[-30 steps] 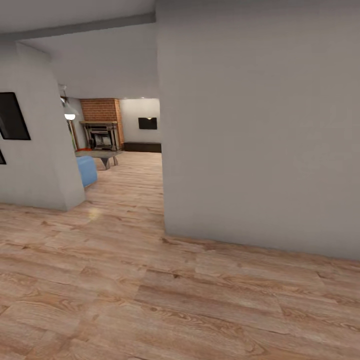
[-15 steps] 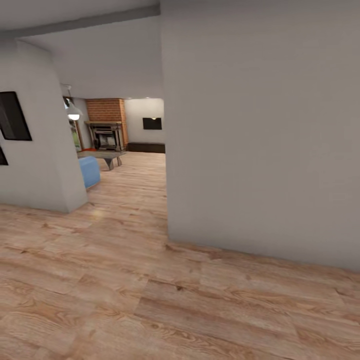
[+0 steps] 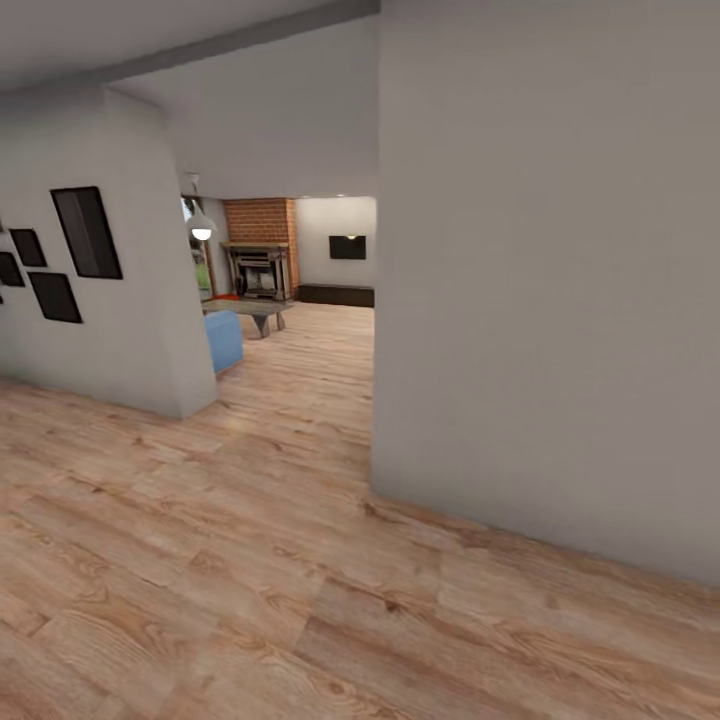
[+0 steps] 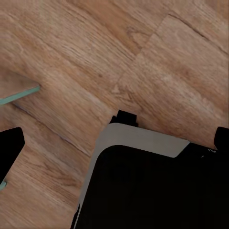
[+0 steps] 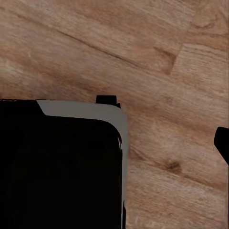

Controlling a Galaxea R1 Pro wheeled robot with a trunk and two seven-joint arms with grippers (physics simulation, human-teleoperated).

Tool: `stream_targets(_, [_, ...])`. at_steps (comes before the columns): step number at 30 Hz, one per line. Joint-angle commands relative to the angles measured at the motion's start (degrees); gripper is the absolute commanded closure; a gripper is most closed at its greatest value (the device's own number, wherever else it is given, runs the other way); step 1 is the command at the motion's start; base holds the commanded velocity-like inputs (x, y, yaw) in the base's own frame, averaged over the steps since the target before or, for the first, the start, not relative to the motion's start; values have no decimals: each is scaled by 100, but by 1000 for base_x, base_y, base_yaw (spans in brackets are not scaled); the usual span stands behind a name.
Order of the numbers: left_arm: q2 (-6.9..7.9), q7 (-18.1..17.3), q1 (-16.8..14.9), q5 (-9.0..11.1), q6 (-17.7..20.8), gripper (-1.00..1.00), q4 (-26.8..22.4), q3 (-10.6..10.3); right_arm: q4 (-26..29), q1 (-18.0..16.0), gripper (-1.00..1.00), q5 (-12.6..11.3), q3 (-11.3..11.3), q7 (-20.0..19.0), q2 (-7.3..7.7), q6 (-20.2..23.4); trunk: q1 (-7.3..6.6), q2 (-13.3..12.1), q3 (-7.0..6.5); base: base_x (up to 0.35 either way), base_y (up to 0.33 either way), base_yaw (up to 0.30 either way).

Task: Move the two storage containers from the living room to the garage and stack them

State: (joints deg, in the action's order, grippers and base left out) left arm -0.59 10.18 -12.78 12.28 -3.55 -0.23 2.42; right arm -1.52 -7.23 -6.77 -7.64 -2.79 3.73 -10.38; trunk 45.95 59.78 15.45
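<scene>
The head view looks along a light wood plank floor (image 3: 250,560) towards an opening between two white walls. Through it lies the living room (image 3: 290,300), with a brick fireplace (image 3: 260,262) at its far end, a blue sofa (image 3: 224,340) at the corner of the nearer wall, a low table (image 3: 255,312) just beyond the sofa and a hanging lamp (image 3: 201,228) above them. A tiny orange-red patch sits on the floor beside the fireplace, too small to say what it is. A dark rectangular panel (image 3: 347,247) hangs on the far white wall. The left-hand wall (image 3: 130,320) carries several black picture frames (image 3: 86,232); no writing or labels can be read on them or anywhere else. A broad white wall (image 3: 550,300) stands on the right.

Each wrist view looks down at the plank floor, with a black body edged in grey (image 4: 143,143) (image 5: 81,110) of the robot between camera and floor. Dark finger parts of the left pincer (image 4: 9,148) and right pincer (image 5: 223,143) show at the edges of those views, and I cannot tell whether either pincer is released or clenched. Nothing is seen held in them.
</scene>
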Motion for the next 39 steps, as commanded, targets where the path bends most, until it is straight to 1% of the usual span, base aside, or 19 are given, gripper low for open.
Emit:
stream_targets(1, [-2,10,-5,20,-23,-100,5,22,-18,-7,-100,-61,-44,-31,2,-34,4,4,7,323,0,268])
stream_targets(39, [-2,10,-5,20,-23,-100,5,22,-18,-7,-100,-59,-47,-28,-11,-34,4,4,7,323,0,268])
